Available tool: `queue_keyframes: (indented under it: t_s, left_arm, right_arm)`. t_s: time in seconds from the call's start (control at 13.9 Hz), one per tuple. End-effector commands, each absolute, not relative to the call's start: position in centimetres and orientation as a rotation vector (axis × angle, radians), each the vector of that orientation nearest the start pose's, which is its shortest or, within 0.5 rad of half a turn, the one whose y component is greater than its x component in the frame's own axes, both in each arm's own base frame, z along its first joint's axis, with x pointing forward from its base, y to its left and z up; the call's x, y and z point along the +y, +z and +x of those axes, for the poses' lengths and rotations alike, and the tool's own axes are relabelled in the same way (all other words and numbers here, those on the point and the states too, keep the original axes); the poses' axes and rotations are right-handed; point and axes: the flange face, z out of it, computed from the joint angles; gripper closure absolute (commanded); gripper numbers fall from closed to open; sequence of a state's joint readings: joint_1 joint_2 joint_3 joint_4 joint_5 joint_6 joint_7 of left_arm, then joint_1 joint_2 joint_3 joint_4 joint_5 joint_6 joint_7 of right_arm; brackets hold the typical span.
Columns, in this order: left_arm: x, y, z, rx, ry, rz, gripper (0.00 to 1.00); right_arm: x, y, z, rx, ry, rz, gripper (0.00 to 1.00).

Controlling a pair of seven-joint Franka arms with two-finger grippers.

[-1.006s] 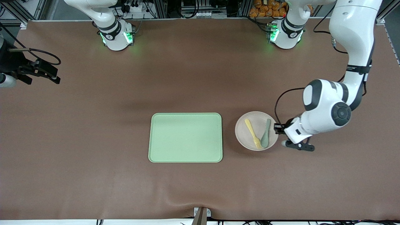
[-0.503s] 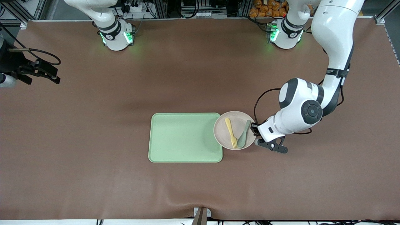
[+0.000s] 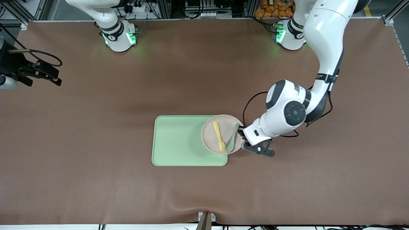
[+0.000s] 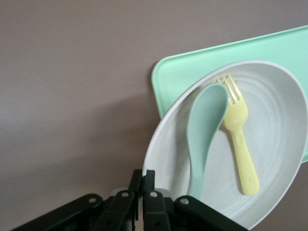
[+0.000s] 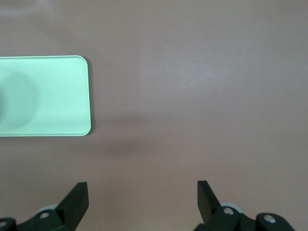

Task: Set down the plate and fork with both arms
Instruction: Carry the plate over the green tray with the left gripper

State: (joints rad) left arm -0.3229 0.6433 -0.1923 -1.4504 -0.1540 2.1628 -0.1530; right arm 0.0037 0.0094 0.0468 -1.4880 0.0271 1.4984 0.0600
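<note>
The left tool [image 4: 143, 192] was clamped on the rim of the plate [image 3: 209, 140], holding it over the end of the green tray [image 3: 175, 140] toward the left arm. The fork [image 3: 219, 136] and a grey-green spoon [image 3: 232, 138] lay in the plate. The right tool [image 5: 143, 202] waited with its fingers spread wide over bare table [image 3: 96, 95].

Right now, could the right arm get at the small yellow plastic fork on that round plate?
Probably yes. The fork lies uncovered on the plate, beside a spoon. The open right gripper waits over bare table; the left gripper clamps only the plate's rim.
</note>
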Motion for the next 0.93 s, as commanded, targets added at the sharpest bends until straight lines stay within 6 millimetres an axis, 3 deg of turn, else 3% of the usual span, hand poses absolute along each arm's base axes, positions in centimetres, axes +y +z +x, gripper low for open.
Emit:
queue_keyframes:
  t_s: [0.0, 0.22, 0.5, 0.65, 0.86]
  left_arm:
    - [-36.6, 32.2, 64.0, 0.286, 0.021, -3.395, 1.00]
    - [-39.9, 30.7, 63.2, 0.155, 0.044, -3.413, 1.00]
    - [-44.6, 26.9, 60.9, -0.139, 0.041, -3.432, 1.00]
    - [-45.1, 25.3, 60.6, -0.153, 0.048, -3.431, 1.00]
    - [-44.8, 24.6, 60.7, -0.176, 0.066, -3.427, 1.00]
  right_arm:
    - [2.6, 65.4, 55.0, -0.002, 0.007, -3.104, 0.00]
    - [2.7, 65.4, 55.0, -0.005, 0.007, -3.104, 0.00]
    - [2.5, 65.4, 55.0, 0.000, 0.007, -3.104, 0.00]
    - [2.5, 65.4, 55.0, 0.000, 0.007, -3.104, 0.00]
    - [2.5, 65.4, 55.0, 0.000, 0.007, -3.104, 0.00]
